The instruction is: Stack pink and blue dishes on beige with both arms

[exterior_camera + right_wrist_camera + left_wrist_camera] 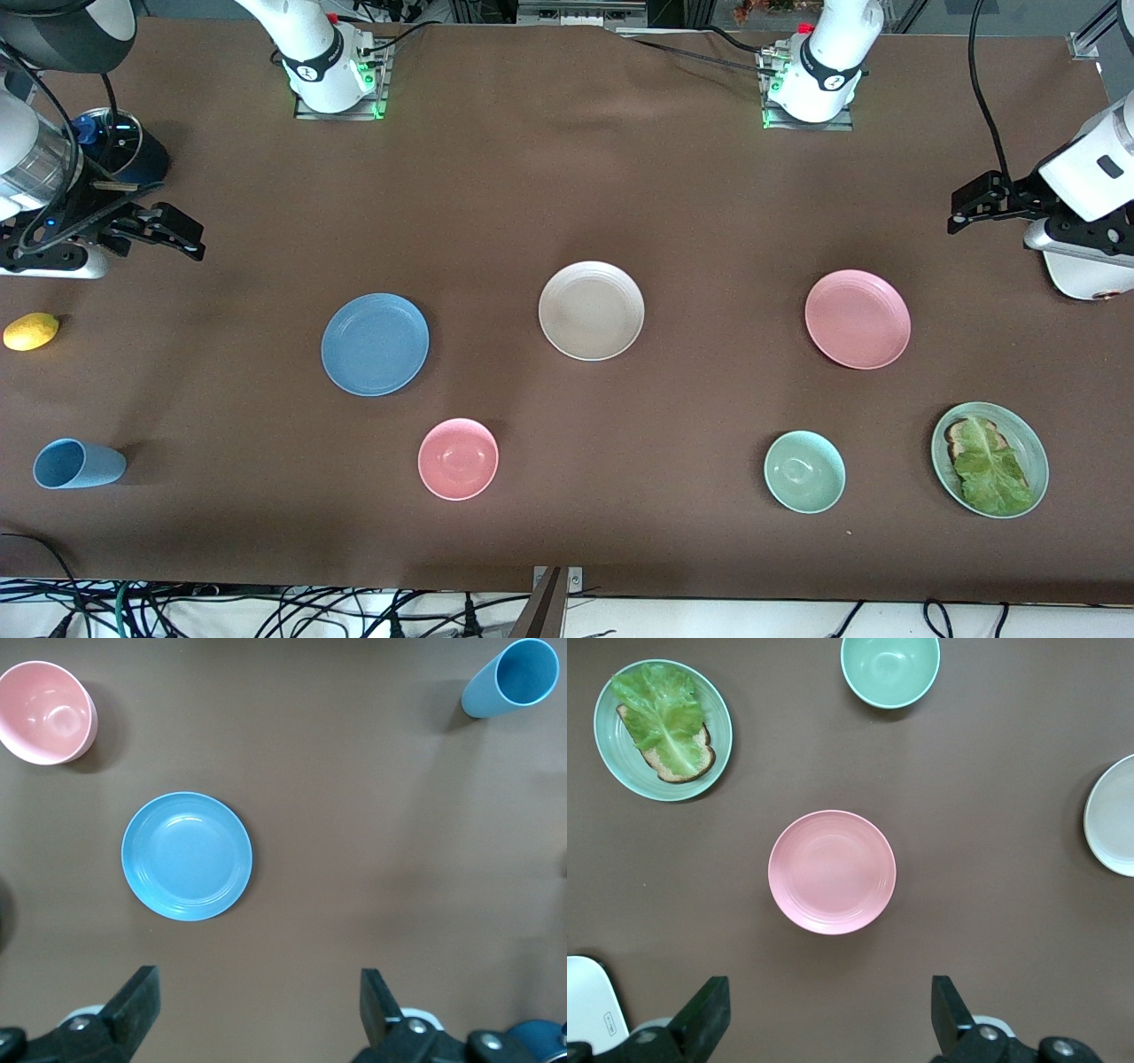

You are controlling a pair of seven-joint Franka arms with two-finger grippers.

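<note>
The beige plate (591,310) lies mid-table, its edge also showing in the left wrist view (1116,815). The blue plate (375,344) (187,856) rests toward the right arm's end, the pink plate (858,319) (832,872) toward the left arm's end. All three lie flat and apart. My left gripper (961,208) (830,1014) hangs open and empty high over the table's left-arm end. My right gripper (182,237) (259,1010) hangs open and empty over the right-arm end.
A pink bowl (458,458) and a pale green bowl (804,471) sit nearer the front camera than the plates. A green plate with lettuce and bread (990,459), a blue cup on its side (78,463), a lemon (31,331) and a dark blue container (120,146) are also on the table.
</note>
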